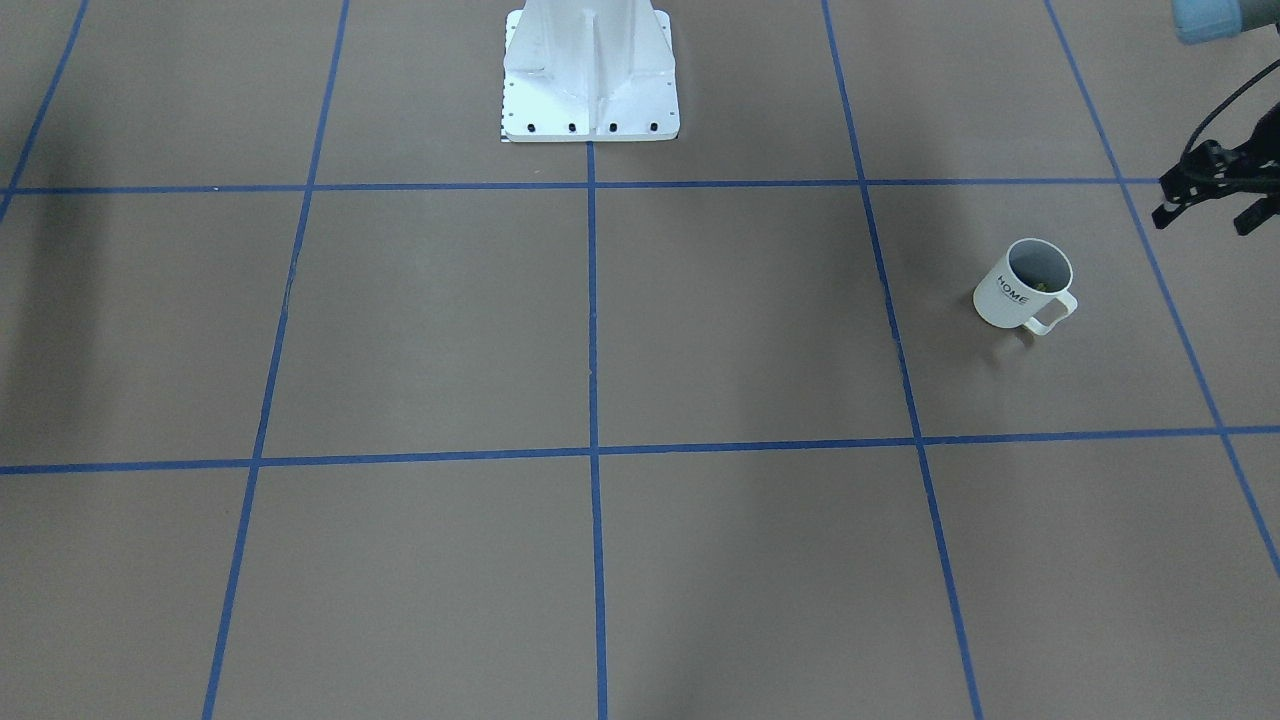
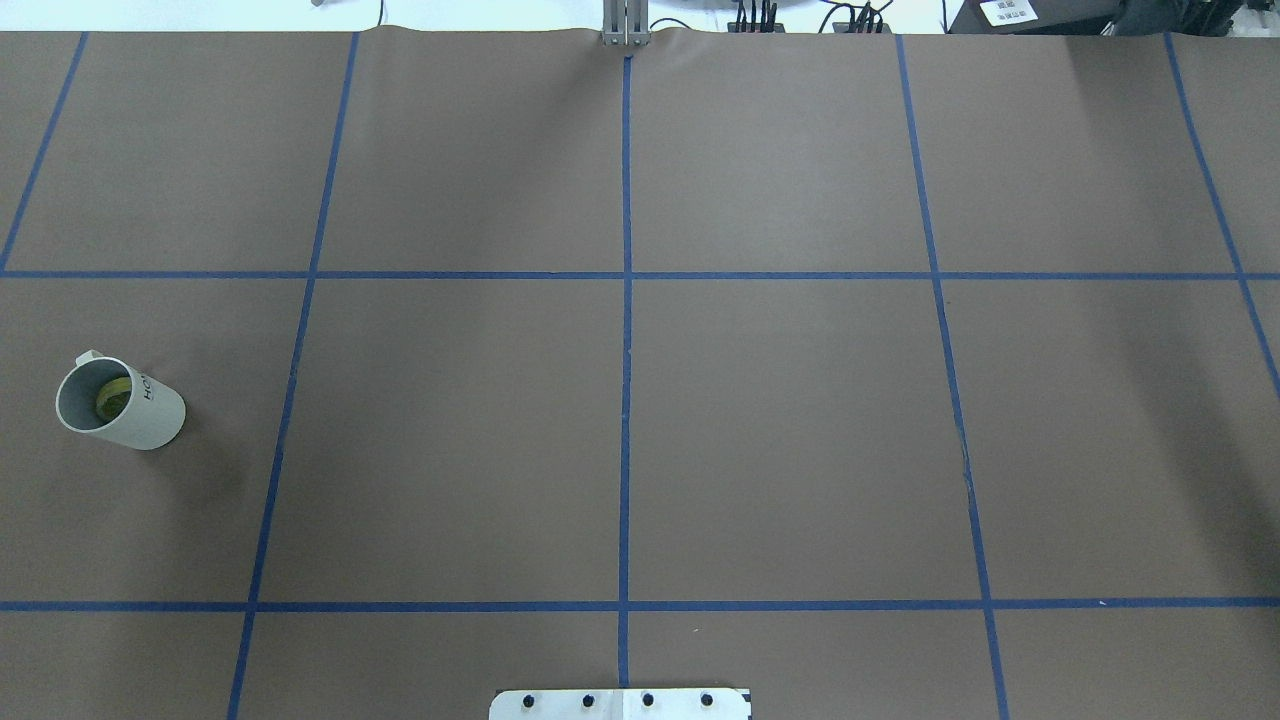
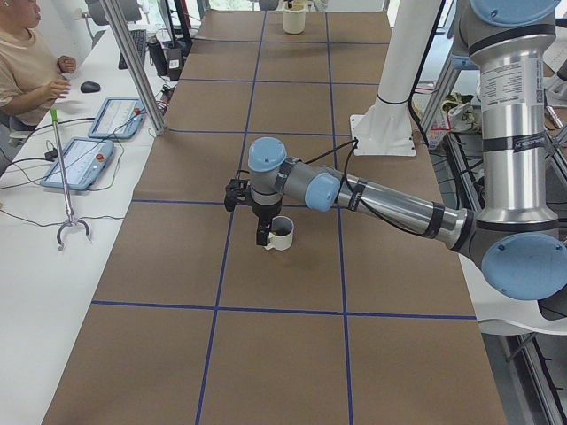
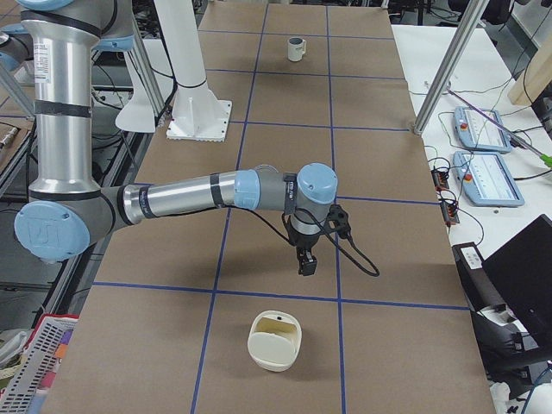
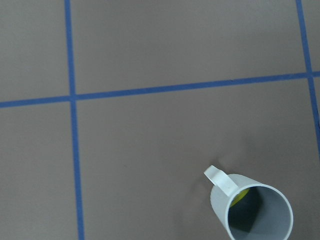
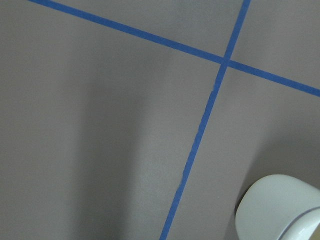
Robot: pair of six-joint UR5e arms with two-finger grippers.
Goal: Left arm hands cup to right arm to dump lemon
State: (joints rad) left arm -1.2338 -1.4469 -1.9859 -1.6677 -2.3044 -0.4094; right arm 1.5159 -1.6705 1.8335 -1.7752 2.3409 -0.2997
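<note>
Currently I see the white cylindrical cup (image 2: pixel 150 420), with its squarish loop handle and black "HOME" lettering, standing upright on the brown paper-covered surface (image 2: pixel 780 420) gridded with blue tape. It is far out at 9 o'clock in the overhead view. The small yellow-green lemon (image 2: pixel 112 398) lies at the bottom of its grey inside.

From the camera facing the robot, my grey tubular left arm (image 3: pixel 390 204) with light-blue joint caps reaches in, and its black left gripper (image 1: pixel 1205 218) hangs near the cup at about 2 o'clock from it, not touching. The fingers look spread with nothing between them. The cup's handle points to 5 o'clock in that view. In the left wrist view the cup sits low at 5 o'clock, mouth open to the camera.

The robot's white metal pedestal (image 1: pixel 590 75) stands at 12 o'clock, at the middle of the surface's edge, between the two arms' halves.

The grey right arm (image 4: pixel 198 191) stretches over the other end of the surface, well apart from the cup. Its black right gripper (image 4: pixel 307 263) points down, and its fingers stand wide open. A cream-white squarish tub (image 4: pixel 274 341) rests at 7 o'clock from it, across a tape line.

A person in a beige shirt (image 3: pixel 22 62) sits at the white side bench.
</note>
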